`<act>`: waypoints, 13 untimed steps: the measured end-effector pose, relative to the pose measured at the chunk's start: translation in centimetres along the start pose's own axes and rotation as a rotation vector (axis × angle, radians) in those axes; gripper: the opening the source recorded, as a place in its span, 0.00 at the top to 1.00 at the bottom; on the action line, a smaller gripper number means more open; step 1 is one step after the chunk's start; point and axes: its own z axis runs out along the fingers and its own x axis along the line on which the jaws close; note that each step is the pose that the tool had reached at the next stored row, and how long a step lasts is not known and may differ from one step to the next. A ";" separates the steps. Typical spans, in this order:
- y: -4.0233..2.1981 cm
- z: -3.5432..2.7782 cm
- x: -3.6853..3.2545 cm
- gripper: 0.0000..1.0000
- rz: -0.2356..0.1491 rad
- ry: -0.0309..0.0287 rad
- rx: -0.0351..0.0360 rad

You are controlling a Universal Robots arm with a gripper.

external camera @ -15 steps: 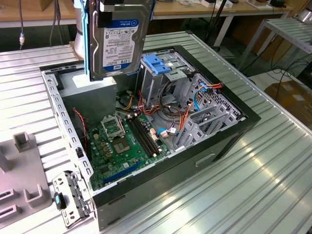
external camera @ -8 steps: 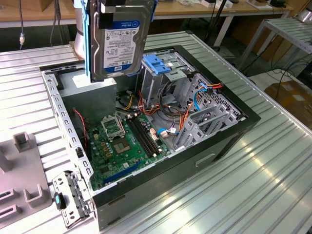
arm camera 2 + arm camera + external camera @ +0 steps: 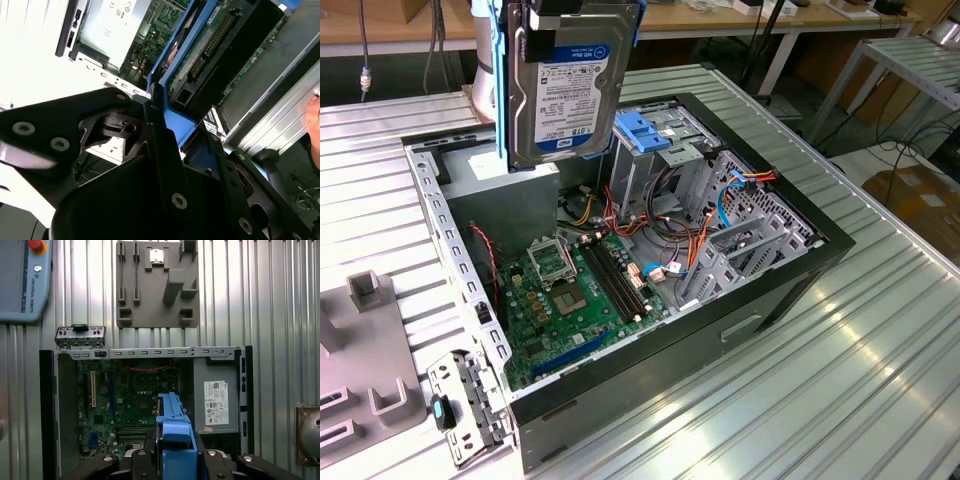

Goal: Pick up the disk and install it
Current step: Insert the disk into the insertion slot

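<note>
We see the disk hanging upright in the air above the open computer case, its label facing the exterior camera. The claw pinches it from either side by its blue carrier rails.

That hold is on plastic, not metal, so we judge the first risk to be a slip or a twist. The rails may flex, and the drive could tilt between the fingers or fall onto the motherboard below.

The grey drive cage, with a blue-handled bracket on top, stands towards the exterior view's right of the disk. If the disk meets the cage tilted or off-line, we expect the rails to jam against the cage edge. Further pushing could then drag the disk out of the grip.

A bunch of orange and red cables lies just beside the cage. A low corner of the disk could catch them and pull a connector loose.
</note>
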 end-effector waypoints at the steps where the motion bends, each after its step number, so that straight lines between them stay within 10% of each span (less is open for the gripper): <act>1: -0.01 0.00 0.04 0.63 0.000 0.0000 0.0000; 13: -0.05 -0.02 0.53 0.63 0.000 0.0000 0.0000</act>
